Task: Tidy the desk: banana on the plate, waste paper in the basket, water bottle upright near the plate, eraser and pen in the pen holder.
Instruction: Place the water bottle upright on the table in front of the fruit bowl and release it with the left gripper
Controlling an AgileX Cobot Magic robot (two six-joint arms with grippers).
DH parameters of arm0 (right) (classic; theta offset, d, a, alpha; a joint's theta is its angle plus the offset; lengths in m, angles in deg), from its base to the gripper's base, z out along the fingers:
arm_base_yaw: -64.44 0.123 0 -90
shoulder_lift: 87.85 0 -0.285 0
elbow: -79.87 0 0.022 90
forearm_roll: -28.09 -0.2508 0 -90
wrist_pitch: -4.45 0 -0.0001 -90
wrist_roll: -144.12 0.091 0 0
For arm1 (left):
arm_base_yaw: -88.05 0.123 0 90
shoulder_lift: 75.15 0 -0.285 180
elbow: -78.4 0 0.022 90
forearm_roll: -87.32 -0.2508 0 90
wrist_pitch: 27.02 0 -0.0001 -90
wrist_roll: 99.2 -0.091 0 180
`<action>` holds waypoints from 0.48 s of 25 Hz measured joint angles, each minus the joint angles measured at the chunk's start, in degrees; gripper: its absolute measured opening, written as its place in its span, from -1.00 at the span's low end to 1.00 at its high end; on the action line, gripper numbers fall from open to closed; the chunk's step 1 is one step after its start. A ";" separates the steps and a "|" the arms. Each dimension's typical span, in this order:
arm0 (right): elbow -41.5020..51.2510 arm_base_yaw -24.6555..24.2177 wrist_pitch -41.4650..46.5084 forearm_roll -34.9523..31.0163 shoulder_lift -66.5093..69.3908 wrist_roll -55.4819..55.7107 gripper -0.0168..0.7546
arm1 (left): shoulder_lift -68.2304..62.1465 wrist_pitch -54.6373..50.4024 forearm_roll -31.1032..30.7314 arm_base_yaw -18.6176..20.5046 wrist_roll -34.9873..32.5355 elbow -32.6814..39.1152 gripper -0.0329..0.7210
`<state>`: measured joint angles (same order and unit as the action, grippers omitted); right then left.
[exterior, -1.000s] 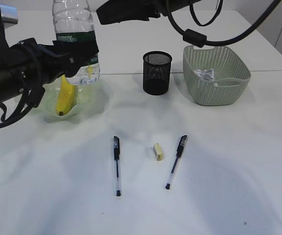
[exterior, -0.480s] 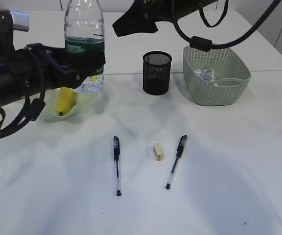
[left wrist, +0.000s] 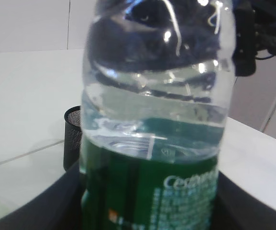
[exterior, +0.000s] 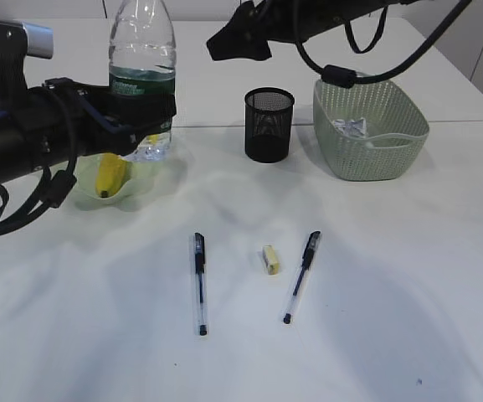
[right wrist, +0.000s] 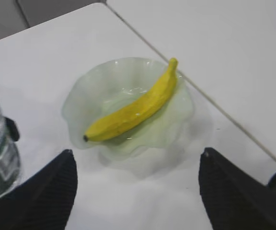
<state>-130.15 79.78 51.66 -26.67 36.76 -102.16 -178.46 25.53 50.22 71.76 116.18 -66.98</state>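
Note:
My left gripper (exterior: 141,99) is shut on the water bottle (exterior: 143,50) at its green label and holds it upright in the air in front of the plate (exterior: 80,188). Its base is clear of the desk (exterior: 375,276). In the left wrist view the water bottle (left wrist: 157,120) fills the space between the fingers. The banana (exterior: 110,174) lies on the plate. My right gripper (right wrist: 137,151) hangs open and empty high up to the right of the banana (right wrist: 135,108) and the plate (right wrist: 80,96). Two pens (exterior: 199,283) (exterior: 300,276) and the eraser (exterior: 270,259) lie on the desk. The waste paper (exterior: 354,127) is in the basket (exterior: 371,159).
The black mesh pen holder (exterior: 269,124) stands between the bottle and the basket, and it also shows behind the bottle as the pen holder (left wrist: 72,139). The right arm (exterior: 308,17) reaches across the top of the scene above them.
The left gripper has carried the bottle a little lower, in front of the plate. The right gripper has shifted to the right overhead.

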 joint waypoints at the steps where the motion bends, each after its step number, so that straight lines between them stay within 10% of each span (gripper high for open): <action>1: 0.00 -0.28 -1.48 0.00 0.00 0.00 0.57 | 0.00 0.00 0.13 0.15 0.00 0.00 0.14; 12: 3.33 -4.32 -20.95 -0.35 -2.20 0.32 0.58 | 0.00 0.00 2.04 0.74 -0.68 0.00 0.14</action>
<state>-126.82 75.46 30.71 -27.02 34.56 -101.84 -178.46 25.53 52.26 72.50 115.50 -66.98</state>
